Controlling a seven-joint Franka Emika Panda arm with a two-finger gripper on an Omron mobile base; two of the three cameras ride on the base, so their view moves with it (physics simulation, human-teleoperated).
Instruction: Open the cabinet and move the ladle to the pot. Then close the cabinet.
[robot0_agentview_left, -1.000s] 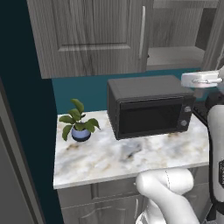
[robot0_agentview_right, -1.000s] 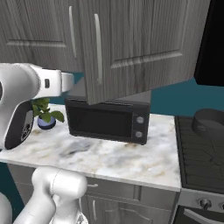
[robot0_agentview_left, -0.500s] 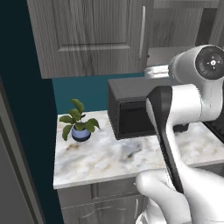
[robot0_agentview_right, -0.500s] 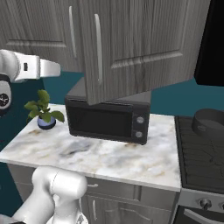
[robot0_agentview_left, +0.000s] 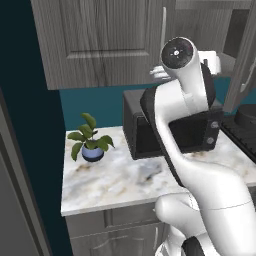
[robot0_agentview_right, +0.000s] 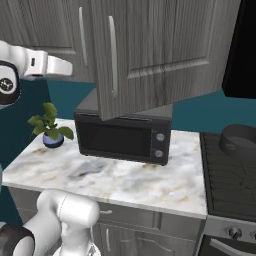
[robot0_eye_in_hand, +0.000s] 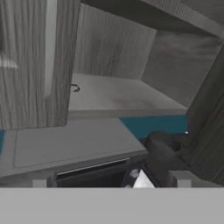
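Cabinet door (robot0_agentview_right: 150, 55) open, fingers spread w/ nothing held, ladle (robot0_eye_in_hand: 75, 88) far back on shelf (robot0_eye_in_hand: 118, 98); reaching in could clip door edge.

Your arm (robot0_agentview_left: 182, 100) has swung across in front of the microwave (robot0_agentview_left: 150, 135) and now rises up toward the cabinet (robot0_agentview_right: 150, 55); a second ago it stood off at the right edge of the left base view
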